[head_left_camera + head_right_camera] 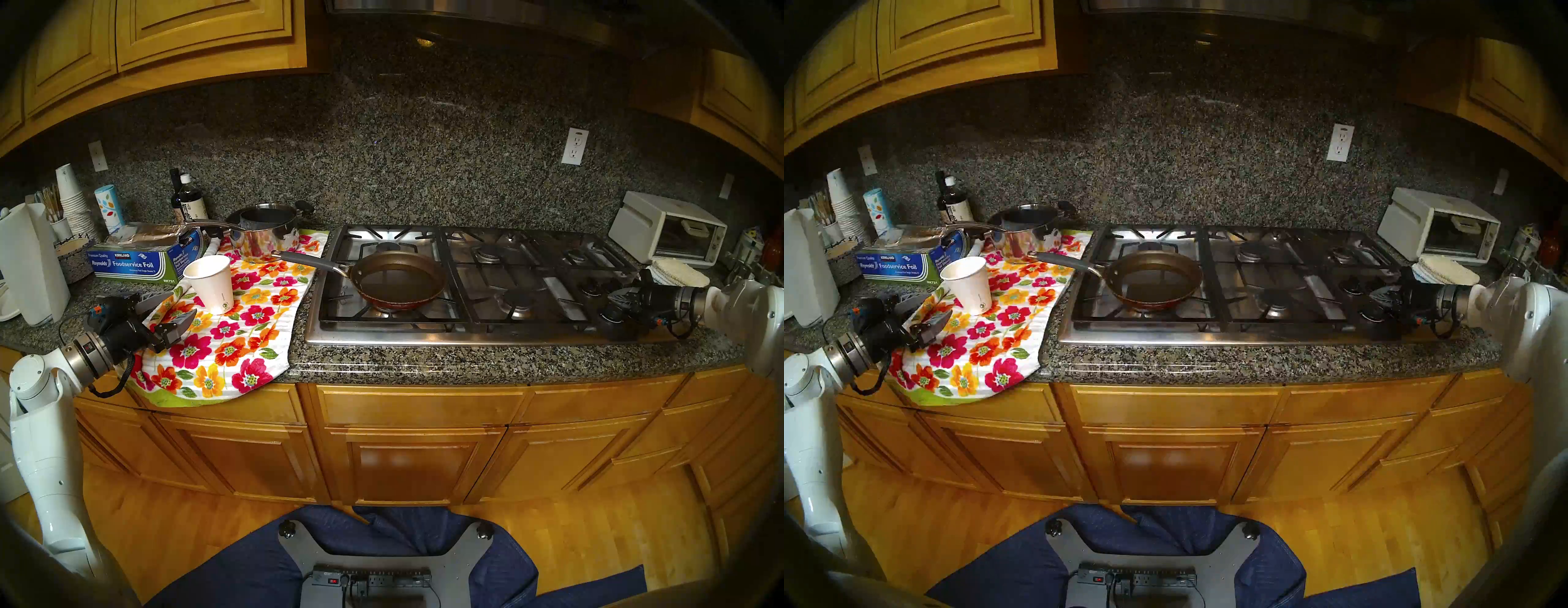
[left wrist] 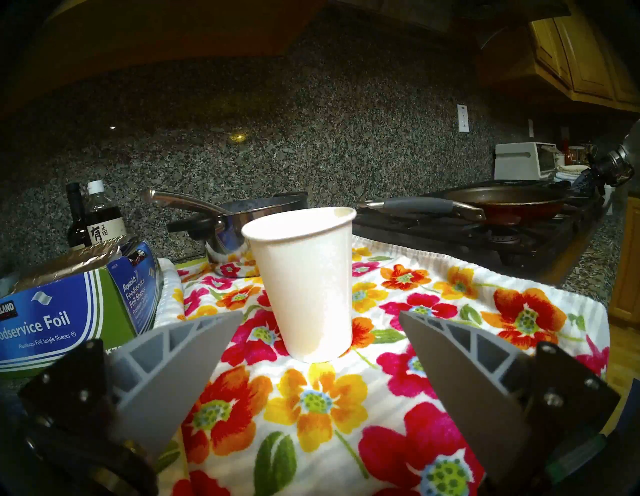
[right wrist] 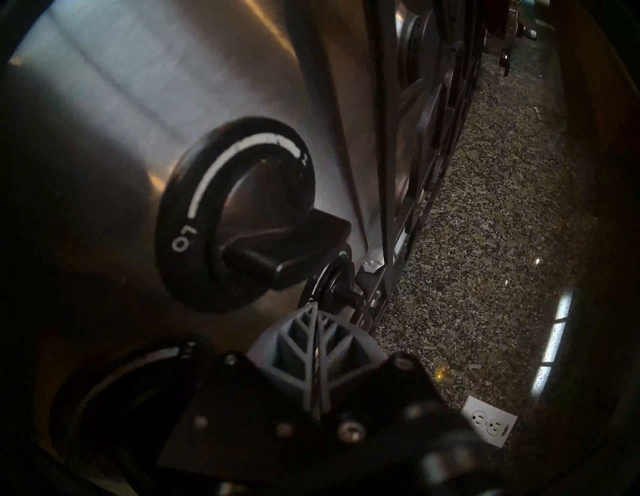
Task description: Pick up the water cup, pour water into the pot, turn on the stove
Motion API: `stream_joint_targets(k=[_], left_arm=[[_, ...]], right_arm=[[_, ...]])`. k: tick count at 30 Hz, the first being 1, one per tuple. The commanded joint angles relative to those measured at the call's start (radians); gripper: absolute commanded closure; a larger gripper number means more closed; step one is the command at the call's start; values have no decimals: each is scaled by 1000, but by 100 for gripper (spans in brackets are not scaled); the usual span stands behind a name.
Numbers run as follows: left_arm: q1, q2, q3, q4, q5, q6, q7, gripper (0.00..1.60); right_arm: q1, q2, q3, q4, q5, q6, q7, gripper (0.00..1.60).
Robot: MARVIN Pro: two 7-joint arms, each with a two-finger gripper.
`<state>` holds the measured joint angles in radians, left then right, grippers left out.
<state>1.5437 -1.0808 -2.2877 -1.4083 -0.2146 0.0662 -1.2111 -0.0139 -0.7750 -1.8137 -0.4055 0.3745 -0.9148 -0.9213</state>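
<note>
The water cup (image 1: 211,282) stands upright on a floral towel (image 1: 220,352), its green logo low on the side; it also shows in the left wrist view (image 2: 304,287). My left gripper (image 1: 176,309) is open just left of it, fingers apart on either side of its base line, not touching (image 2: 320,315). The pan (image 1: 399,280) sits on the stove's (image 1: 466,337) front left burner, its grey handle pointing left; its bottom looks dark and glossy. My right gripper (image 1: 611,303) is shut and empty over the knobs at the stove's right end; a black knob (image 3: 242,214) is beside its tip (image 3: 317,308).
A steel saucepan (image 1: 263,229) stands behind the cup, a foil box (image 1: 135,261) to its left. Bottles (image 1: 186,204), a cup stack (image 1: 72,199) and paper towels (image 1: 29,263) fill the back left. A white toaster oven (image 1: 666,229) stands far right.
</note>
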Motion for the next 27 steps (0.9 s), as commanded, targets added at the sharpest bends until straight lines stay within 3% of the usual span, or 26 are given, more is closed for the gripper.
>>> stream_joint_targets(k=[1,3,4,5,6,7,8,9,12,27], left_arm=[[-23,13,-9,-20,-10,-1,1,0],[-22,13,-8,-19,-9,-2,1,0],[-21,13,-8,-18,-8,-2,1,0],[-21,13,-8,-18,-8,-2,1,0],[-20,13,-7,-17,-7,-3,1,0],[-20,13,-7,-17,-7,-3,1,0],[-20,13,-7,-17,-6,-3,1,0],[-20,13,-7,-16,-6,-3,1,0],[-20,13,-7,-16,-6,-4,1,0],[-18,12,-6,-12,0,-7,1,0]], right_arm=[[105,10,31,-28,57,-45,58,160],[133,9,32,-30,62,-45,79,160],[134,9,39,-25,70,-45,80,137],[118,8,45,-6,80,-45,81,104],[154,9,44,-27,79,-45,91,85],[134,8,54,-6,91,-45,89,11],[174,9,52,-26,89,-45,107,0],[150,9,64,-2,103,-45,102,0],[200,15,69,-21,114,-45,130,0],[279,39,82,-42,179,-45,339,0]])
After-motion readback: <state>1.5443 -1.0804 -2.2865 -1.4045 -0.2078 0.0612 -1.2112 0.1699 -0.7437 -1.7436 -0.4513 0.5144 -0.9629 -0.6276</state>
